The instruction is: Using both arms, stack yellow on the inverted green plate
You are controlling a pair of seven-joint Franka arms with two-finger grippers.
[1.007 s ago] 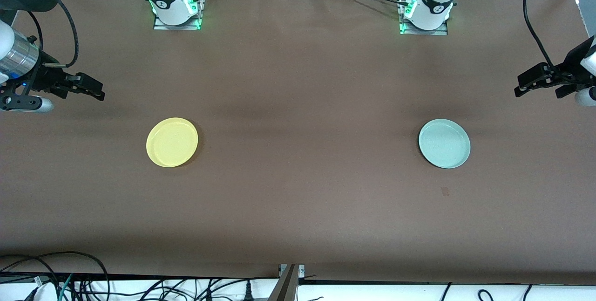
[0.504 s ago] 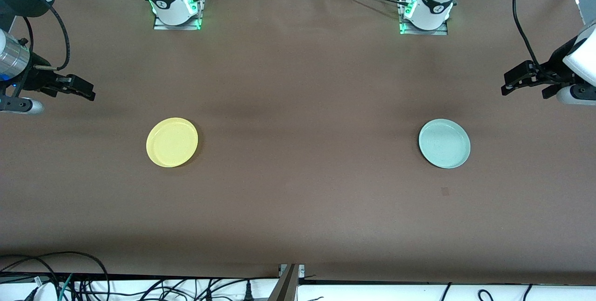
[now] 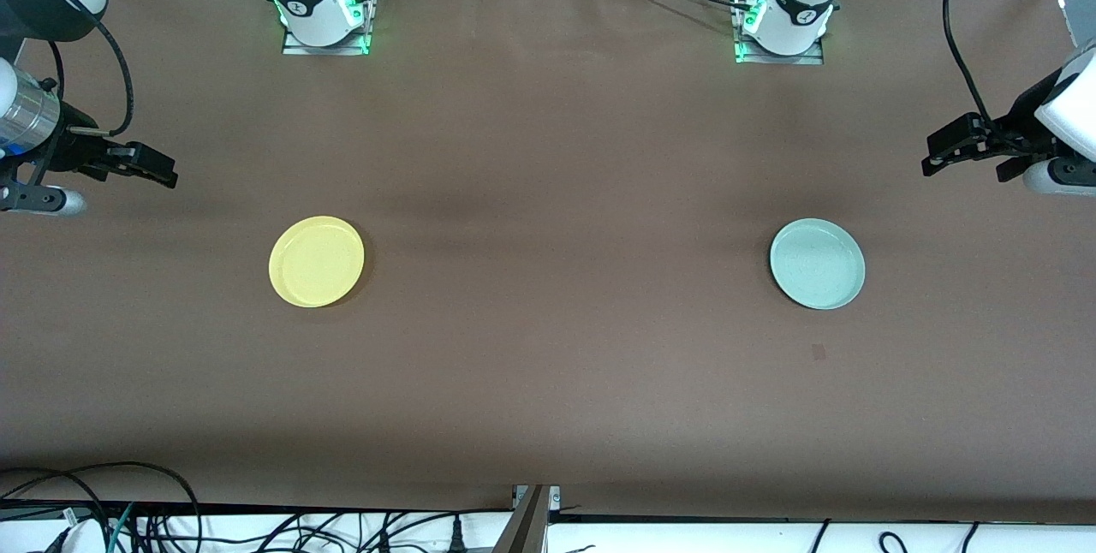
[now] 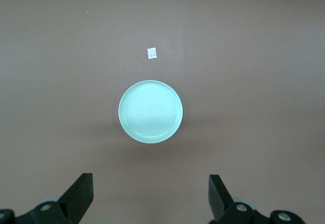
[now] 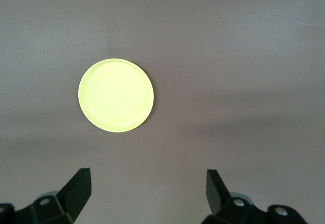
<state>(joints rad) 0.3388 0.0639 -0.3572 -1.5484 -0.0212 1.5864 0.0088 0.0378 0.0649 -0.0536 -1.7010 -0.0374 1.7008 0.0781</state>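
The yellow plate (image 3: 316,261) lies rim up on the brown tabletop (image 3: 556,193), toward the right arm's end, with nothing on it or touching it. The green plate (image 3: 817,264) lies toward the left arm's end, about as near to the front camera as the yellow one and well apart from it; it too sits upright with its hollow showing, not inverted. A small pale square mark (image 3: 819,352) shows on the tabletop a little nearer to the front camera than the green plate, separate from its rim. The right tool (image 3: 163,168) hangs in the air over the bare tabletop at the right arm's end, off to the side of the yellow plate and not over it. In the right wrist view its two fingers (image 5: 76,188) stand wide apart with nothing between them, and the yellow plate (image 5: 116,95) appears whole. The left tool (image 3: 942,155) hangs over the tabletop at the left arm's end, beside the green plate and clear of it. In the left wrist view its fingers (image 4: 78,193) are likewise spread and empty, the green plate (image 4: 151,111) is in full sight, and the pale mark (image 4: 151,53) lies close to its rim.
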